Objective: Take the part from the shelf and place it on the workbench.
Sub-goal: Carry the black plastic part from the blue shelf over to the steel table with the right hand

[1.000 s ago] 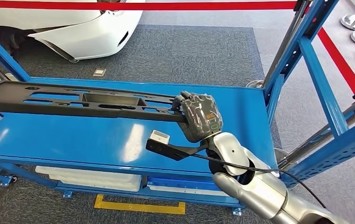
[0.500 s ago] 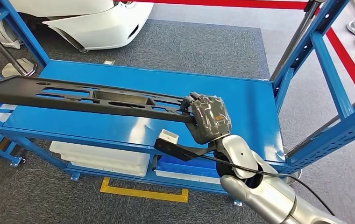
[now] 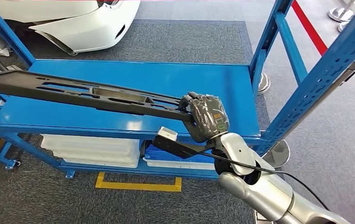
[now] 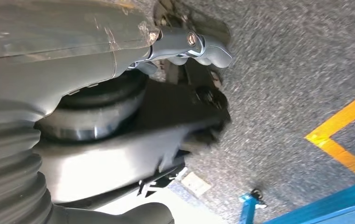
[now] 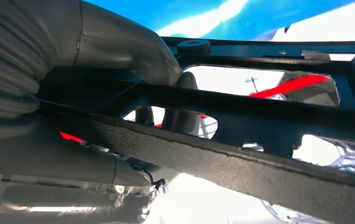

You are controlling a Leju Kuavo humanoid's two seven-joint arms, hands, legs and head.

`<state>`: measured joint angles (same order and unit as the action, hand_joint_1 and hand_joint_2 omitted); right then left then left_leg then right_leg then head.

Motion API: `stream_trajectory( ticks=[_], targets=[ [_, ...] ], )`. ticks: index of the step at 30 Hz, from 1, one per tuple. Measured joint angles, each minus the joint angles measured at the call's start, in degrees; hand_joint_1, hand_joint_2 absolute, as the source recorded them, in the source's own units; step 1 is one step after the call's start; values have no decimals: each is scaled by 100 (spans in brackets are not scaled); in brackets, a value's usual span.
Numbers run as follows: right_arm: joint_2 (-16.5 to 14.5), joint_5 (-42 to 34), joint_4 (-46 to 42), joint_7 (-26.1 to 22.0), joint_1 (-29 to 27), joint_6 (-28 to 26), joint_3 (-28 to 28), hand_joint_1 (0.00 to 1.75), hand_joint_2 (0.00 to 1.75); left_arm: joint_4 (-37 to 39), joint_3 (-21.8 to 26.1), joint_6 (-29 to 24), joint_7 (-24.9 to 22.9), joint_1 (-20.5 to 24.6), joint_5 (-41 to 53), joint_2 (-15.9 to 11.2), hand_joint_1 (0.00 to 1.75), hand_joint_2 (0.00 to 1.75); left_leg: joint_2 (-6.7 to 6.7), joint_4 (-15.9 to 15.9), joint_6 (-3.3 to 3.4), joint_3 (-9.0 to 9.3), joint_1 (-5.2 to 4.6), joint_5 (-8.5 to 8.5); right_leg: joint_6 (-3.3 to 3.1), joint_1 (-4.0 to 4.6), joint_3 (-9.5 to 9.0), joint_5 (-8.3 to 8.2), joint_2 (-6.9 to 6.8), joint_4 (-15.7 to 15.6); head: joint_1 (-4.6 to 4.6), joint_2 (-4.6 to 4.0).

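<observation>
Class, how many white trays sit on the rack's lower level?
Several: a stack of trays at the left, one beneath the right hand; the shelf may hide more.

Part: matt black plastic, rough-grained edge.
Shelf: glossy blue painted metal.
Right hand: grey, under shiny clear wrap.
Floor: coarse grey carpet.

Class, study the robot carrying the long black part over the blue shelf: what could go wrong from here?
1. The right hand grips the long black part at one end, so it may sag or twist loose.
2. Its far end lies near a blue upright and may catch on it.
</observation>
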<state>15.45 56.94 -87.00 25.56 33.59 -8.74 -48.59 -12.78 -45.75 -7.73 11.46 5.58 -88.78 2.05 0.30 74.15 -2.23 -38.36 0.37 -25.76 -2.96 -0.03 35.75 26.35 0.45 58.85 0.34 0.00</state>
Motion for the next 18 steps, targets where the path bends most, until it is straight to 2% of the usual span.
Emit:
stream_trajectory(
  ticks=[1, 2, 3, 4, 5, 7, 8, 9, 10, 11, 12, 13, 14, 15, 16, 17, 18],
  targets=[
    [-1, -7, 11, 3, 0, -4, -5, 175, 175, -1, 0, 16, -20, 24, 1, 0, 0, 175, -45, -321, 23, 263, 3, 150, 12, 4, 69, -54, 27, 12, -24, 0],
    [-3, -10, 19, 7, 2, -9, -8, 175, 175, -1, 0, 32, -39, 46, 2, 0, 0, 175, -119, -738, 53, 560, 0, 210, 30, 15, 128, -101, 53, 21, -46, 0],
    [-8, -13, 27, 11, 6, -13, -9, 175, 175, -1, 0, 45, -55, 63, 2, 0, 0, 175, -185, -1133, 78, 811, 0, 200, 55, 21, 172, -158, 77, 25, -56, 0],
    [-14, -16, 36, 15, 12, -15, -10, 175, 175, -1, -1, 55, -69, 73, 2, 1, 0, 175, -242, -1416, 98, 970, -8, 171, 88, 22, 203, -218, 100, 19, -50, 0],
    [-19, -18, 47, 20, 19, -16, -12, 175, 175, -1, -1, 62, -85, 81, 1, 1, 0, 175, -257, -1582, 116, 1035, -25, 150, 126, 15, 232, -284, 125, 4, -47, 0],
    [-20, -23, 78, 35, 27, -15, -15, 175, 175, -1, -2, 58, -122, 84, 0, 13, 0, 175, -191, -1667, 163, 961, -22, 259, 206, 0, 303, -372, 172, -13, -37, 0],
    [-17, -24, 92, 46, 28, -12, -16, 175, 175, -1, -2, 38, -145, 87, -1, 18, 0, 175, -149, -1690, 206, 899, -13, 328, 239, -5, 359, -287, 162, 41, -27, 0],
    [-15, -23, 104, 60, 28, -10, -16, 175, 175, -1, -2, 10, -165, 86, -1, 24, 0, 175, -103, -1710, 249, 822, 0, 405, 270, -9, 427, -94, 132, 187, 3, 0],
    [-13, -22, 114, 72, 28, -8, -17, 175, 175, -1, -2, -19, -178, 88, -1, 26, 0, 175, -59, -1713, 282, 741, -1, 473, 293, -26, 502, 194, 84, 437, 36, 0],
    [-13, -21, 122, 80, 28, -7, -19, 175, 175, -1, -2, -46, -187, 88, -1, 26, 0, 175, -28, -1708, 307, 653, -7, 538, 321, -39, 576, 498, 43, 781, 80, 0],
    [-13, -20, 132, 85, 28, -7, -20, 175, 175, -1, -2, -61, -191, 88, -2, 26, 0, 175, 11, -1697, 313, 565, -13, 599, 346, -53, 635, 715, 22, 1149, 110, 0],
    [-13, -20, 143, 88, 27, -7, -25, 175, 175, -1, -2, -78, -192, 89, -2, 26, 0, 175, 50, -1682, 310, 471, -16, 658, 367, -63, 651, 784, 13, 1449, 139, 0],
    [-13, -20, 155, 93, 27, -7, -31, 175, 175, -1, -2, -107, -192, 91, -3, 26, 0, 175, 89, -1662, 303, 375, -16, 708, 384, -70, 606, 707, 6, 1610, 168, 0],
    [-13, -20, 166, 98, 28, -7, -36, 175, 175, -1, -2, -146, -179, 94, -5, 26, 0, 175, 126, -1635, 292, 281, -14, 754, 397, -77, 480, 525, -6, 1583, 198, 0],
    [-13, -20, 175, 106, 29, -7, -41, 175, 175, -1, -2, -191, -160, 97, -7, 26, 0, 175, 163, -1601, 276, 192, -12, 795, 405, -81, 266, 341, -38, 1373, 230, 0],
    [-13, -20, 181, 115, 35, -7, -44, 175, 175, -1, -2, -219, -140, 97, -6, 26, 0, 175, 193, -1559, 253, 116, -16, 831, 404, -74, -17, 288, -110, 1001, 266, 0],
    [-14, -19, 185, 121, 43, -7, -45, 175, 175, -1, -2, -224, -124, 96, -2, 26, 0, 175, 221, -1514, 226, 57, -21, 867, 373, -53, -310, 339, -179, 570, 307, 0]
  ],
)
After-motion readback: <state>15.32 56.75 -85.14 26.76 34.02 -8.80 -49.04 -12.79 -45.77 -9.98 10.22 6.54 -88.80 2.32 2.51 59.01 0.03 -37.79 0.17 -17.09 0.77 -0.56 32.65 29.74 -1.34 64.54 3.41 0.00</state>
